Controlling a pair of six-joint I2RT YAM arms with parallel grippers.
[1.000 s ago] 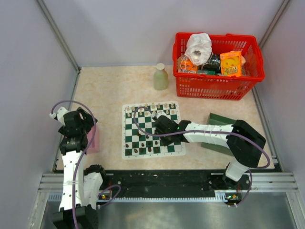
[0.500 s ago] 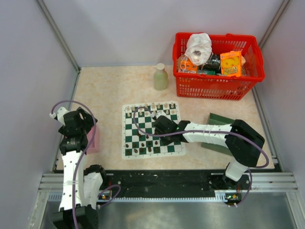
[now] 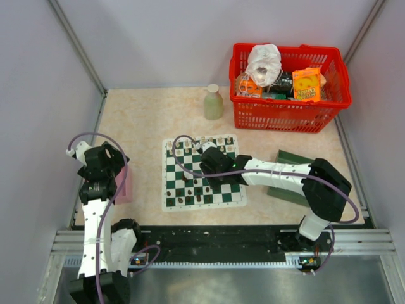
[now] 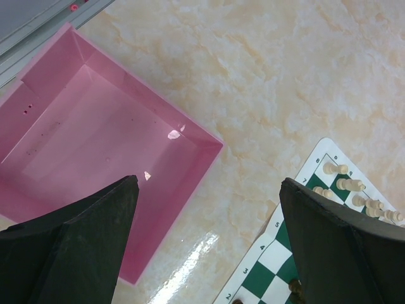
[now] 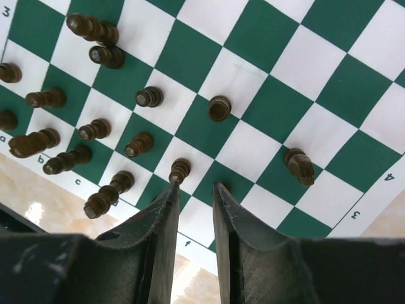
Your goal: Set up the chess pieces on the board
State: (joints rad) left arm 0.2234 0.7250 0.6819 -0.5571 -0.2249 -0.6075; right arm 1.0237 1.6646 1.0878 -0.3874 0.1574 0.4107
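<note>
The board (image 3: 171,190) lies mid-table, green and white checks. Cream chess pieces (image 3: 202,144) line its far edge and dark ones (image 3: 190,197) its near edge. My right gripper (image 3: 207,166) hovers over the board. In the right wrist view its jaws (image 5: 196,187) stand a little apart with nothing between them. One dark piece (image 5: 179,170) stands just past the left fingertip, and several others (image 5: 219,108) stand on the squares (image 5: 272,107) beyond. My left gripper (image 4: 209,183) is wide open and empty, above a pink tray (image 4: 95,145) at the table's left edge.
A red basket (image 3: 288,117) full of packets stands at the back right, with a pale bottle (image 3: 213,102) to its left. A dark green tray (image 3: 288,161) lies right of the board under my right arm. The pink tray (image 3: 124,183) sits by the left arm.
My right gripper has moved toward the far side of the board and its jaws have parted wider. The left arm has stayed still.
</note>
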